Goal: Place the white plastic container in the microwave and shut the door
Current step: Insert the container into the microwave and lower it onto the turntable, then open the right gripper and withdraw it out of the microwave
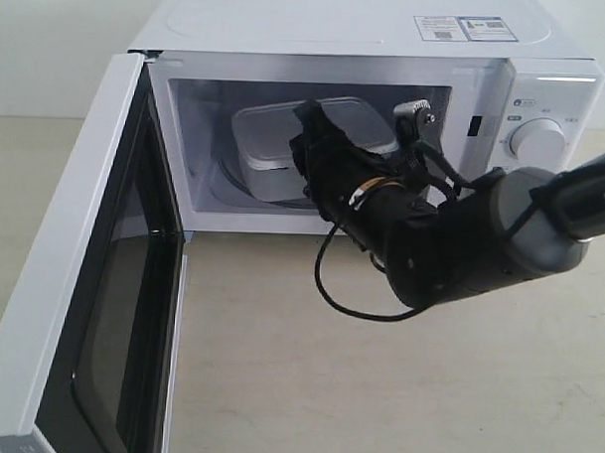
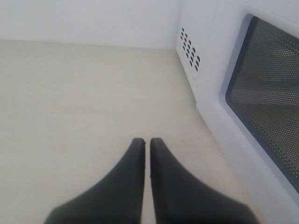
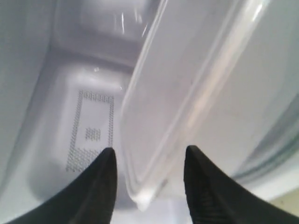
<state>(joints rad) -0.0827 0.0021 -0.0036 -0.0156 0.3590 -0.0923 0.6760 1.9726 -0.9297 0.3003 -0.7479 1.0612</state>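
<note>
The white microwave (image 1: 349, 29) stands with its door (image 1: 72, 278) swung wide open to the left. The white plastic container (image 1: 271, 146) sits inside the cavity on the glass turntable (image 1: 230, 179). My right gripper (image 1: 317, 148) reaches into the cavity and is open. In the right wrist view a corner of the container (image 3: 187, 93) lies between the spread fingers of the gripper (image 3: 149, 156), touching neither. My left gripper (image 2: 146, 142) is shut and empty over the tabletop, beside the outer face of the door (image 2: 219, 107) with its dark mesh window.
Two dials (image 1: 537, 138) sit on the microwave's right panel, with stickers (image 1: 465, 28) on top. A black cable loop (image 1: 350, 298) hangs under the right arm. Side vents (image 2: 189, 46) show near the left gripper. The beige table (image 1: 277, 385) stretches in front.
</note>
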